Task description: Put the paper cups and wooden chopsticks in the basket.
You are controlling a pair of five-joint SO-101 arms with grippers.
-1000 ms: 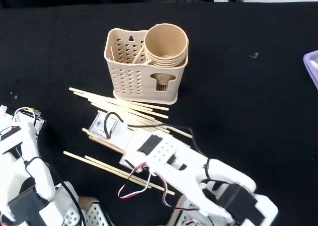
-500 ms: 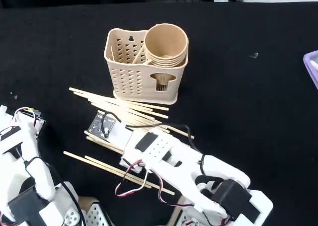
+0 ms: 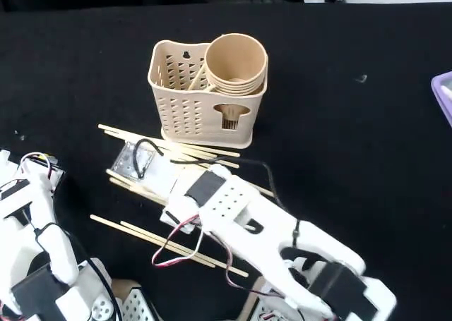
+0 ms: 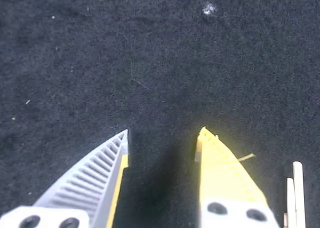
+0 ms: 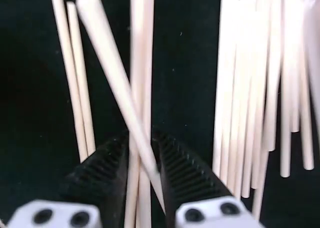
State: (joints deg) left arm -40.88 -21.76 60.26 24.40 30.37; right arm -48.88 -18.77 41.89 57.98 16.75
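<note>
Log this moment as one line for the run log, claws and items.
right claw: shut on chopsticks | left claw: open over bare table | paper cups: stacked in basket | loose chopsticks: on table

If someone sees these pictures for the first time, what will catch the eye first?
The beige basket at mid-table, a stack of paper cups standing in one compartment, draws the eye first. Before it wooden chopsticks lie scattered on the black cloth, and the right pincer is closed around a few of them. The left pincer hangs open over bare cloth.
</note>
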